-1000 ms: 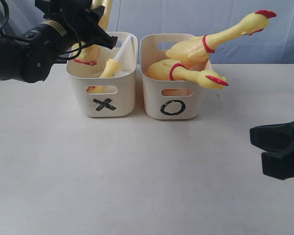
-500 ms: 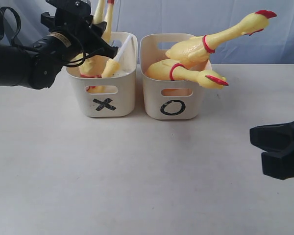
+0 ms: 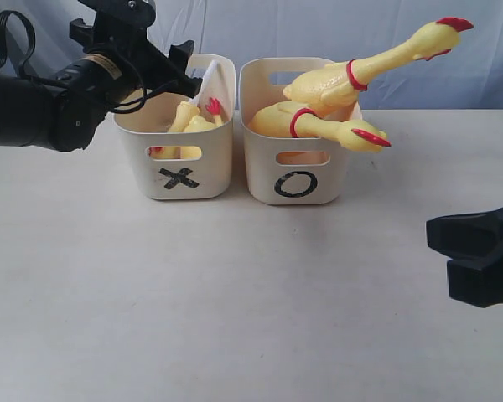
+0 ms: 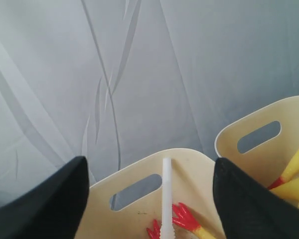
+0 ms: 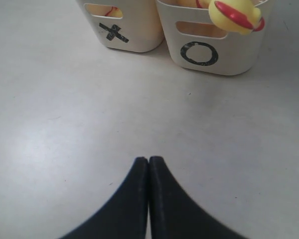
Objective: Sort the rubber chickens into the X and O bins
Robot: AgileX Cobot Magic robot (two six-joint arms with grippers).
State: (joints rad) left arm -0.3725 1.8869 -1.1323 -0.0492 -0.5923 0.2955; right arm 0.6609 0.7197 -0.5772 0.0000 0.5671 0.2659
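Note:
The X bin (image 3: 178, 159) holds yellow rubber chickens (image 3: 193, 121) lying low inside, with red feet (image 4: 182, 219) showing beside a white tube (image 4: 166, 194). My left gripper (image 3: 184, 63) hovers over this bin's back left, open and empty; in the left wrist view its jaws (image 4: 149, 162) stand wide above the X bin's rear wall (image 4: 189, 169). The O bin (image 3: 298, 172) holds two whole chickens (image 3: 318, 84) whose necks stick out to the right. My right gripper (image 3: 436, 239) hovers at the right edge, shut on nothing (image 5: 148, 159).
Both bins stand side by side at the back of a pale table (image 3: 235, 293), in front of a grey cloth backdrop (image 4: 139, 74). The O bin (image 5: 229, 55) and X bin (image 5: 134, 35) lie well ahead of the right gripper. One chicken's ringed neck (image 5: 234, 15) overhangs the O bin's front.
My left gripper's jaws have opened wide. The chicken it held upright over the X bin has dropped into the bin. The right arm has not moved.

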